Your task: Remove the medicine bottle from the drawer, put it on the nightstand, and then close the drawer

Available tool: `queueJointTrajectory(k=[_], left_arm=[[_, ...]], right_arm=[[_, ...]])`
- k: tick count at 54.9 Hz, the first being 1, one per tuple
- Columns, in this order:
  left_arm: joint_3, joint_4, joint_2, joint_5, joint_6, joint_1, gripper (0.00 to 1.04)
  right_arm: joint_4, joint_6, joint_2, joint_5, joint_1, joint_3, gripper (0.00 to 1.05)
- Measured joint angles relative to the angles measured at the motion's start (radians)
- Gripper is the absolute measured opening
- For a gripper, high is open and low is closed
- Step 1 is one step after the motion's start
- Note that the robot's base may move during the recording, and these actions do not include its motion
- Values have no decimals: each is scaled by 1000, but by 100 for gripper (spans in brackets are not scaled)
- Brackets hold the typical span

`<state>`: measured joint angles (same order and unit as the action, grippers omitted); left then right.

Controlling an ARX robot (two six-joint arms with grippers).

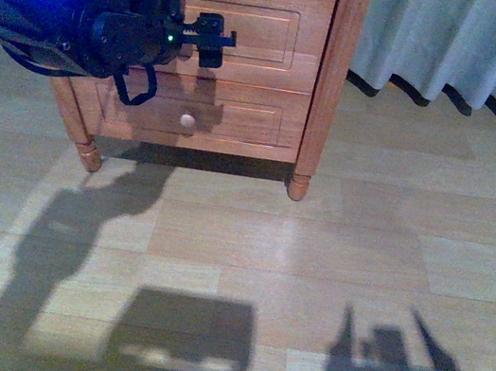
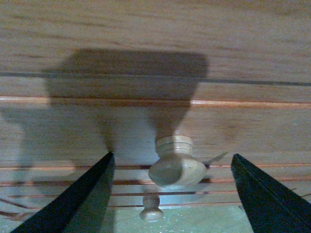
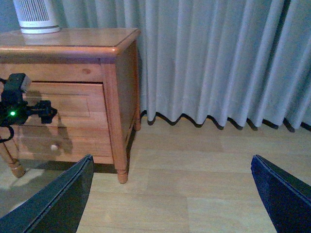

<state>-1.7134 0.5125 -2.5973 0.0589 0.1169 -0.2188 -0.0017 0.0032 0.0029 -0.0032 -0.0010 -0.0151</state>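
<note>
The nightstand (image 1: 335,76) stands at the far left of the floor, its flat top (image 3: 73,42) showing in the right wrist view. Its upper drawer (image 1: 256,28) sits flush with the cabinet front. My left gripper (image 1: 211,40) is open right at that drawer front. In the left wrist view the drawer's round wooden knob (image 2: 177,167) lies between the two spread fingers (image 2: 87,194), touching neither. My right gripper (image 3: 172,158) hangs open over bare floor, well to the right of the nightstand, holding nothing. The medicine bottle is hidden from every view.
A tall white ribbed device (image 3: 35,17) stands on the nightstand top. The lower drawer (image 1: 241,117) has its own small knob (image 1: 187,120). Grey curtains (image 3: 218,63) hang behind and to the right. Pale wood flooring (image 1: 313,255) spreads in front of the cabinet.
</note>
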Motion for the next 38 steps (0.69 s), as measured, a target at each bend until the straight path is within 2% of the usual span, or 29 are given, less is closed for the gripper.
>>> queueJointTrajectory(k=[8, 12, 15, 25, 38], left_arm=[[0, 0, 0, 6, -6, 5, 50], [8, 8, 7, -2, -15, 3, 34], [23, 18, 18, -1, -18, 3, 28], [130, 77, 66, -8, -19, 2, 27], [428, 215, 203, -11, -3, -11, 26]], right_arm=[[0, 0, 0, 0, 0, 0, 98], [0, 0, 0, 0, 0, 0, 98], [0, 0, 0, 0, 0, 0, 98], [0, 0, 0, 0, 0, 0, 98], [0, 0, 0, 0, 0, 0, 98]])
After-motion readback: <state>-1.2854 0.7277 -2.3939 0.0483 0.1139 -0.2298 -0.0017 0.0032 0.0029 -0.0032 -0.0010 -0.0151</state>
